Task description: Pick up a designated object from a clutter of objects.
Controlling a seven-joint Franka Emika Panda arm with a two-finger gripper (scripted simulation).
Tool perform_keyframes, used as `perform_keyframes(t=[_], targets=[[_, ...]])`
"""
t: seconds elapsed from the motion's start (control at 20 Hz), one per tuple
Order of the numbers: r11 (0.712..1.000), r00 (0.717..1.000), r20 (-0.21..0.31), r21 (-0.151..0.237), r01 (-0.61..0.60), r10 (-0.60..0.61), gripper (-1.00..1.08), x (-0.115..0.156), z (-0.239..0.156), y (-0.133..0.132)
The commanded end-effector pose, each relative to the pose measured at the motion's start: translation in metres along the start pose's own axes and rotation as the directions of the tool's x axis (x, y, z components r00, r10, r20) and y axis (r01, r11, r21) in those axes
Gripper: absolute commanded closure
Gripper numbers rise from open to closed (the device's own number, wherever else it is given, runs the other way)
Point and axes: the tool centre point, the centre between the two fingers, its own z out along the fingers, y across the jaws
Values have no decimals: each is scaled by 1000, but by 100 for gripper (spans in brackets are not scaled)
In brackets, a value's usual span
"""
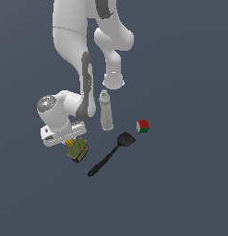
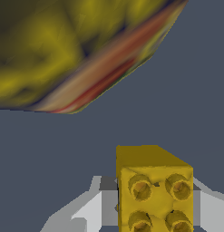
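**Yellow brick between the jaws, mostly hidden from outside**

In the exterior view the gripper (image 1: 69, 139) covers nearly all of the yellow brick (image 1: 69, 142); only a sliver shows, just beside the olive-green tin (image 1: 78, 150). The wrist view cuts the brick (image 2: 154, 190) off at the frame edge, studs facing the camera, so its long axis cannot be told. The jaws stand narrow, one grey finger (image 2: 93, 210) against each side of the brick. The tin (image 2: 72, 50) looms blurred and cropped. The bottle (image 1: 106, 110), spatula (image 1: 108, 155) and cube (image 1: 143, 126) lie apart on the floor.
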Motion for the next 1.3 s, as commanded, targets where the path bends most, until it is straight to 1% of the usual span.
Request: perform_keyframes(t=[0.0,0.35,0.65,0.95,1.25], targets=[[1000,1000,0,0,1,-1,108,0,0,0],[1000,1000,0,0,1,-1,108,2,-3,-3],[1000,1000,0,0,0,0,108,11,-22,-20],[1000,1000,1,-1,0,0,108,29,-58,-51],[1000,1000,2,-2,1,-1,108,55,-110,-97]])
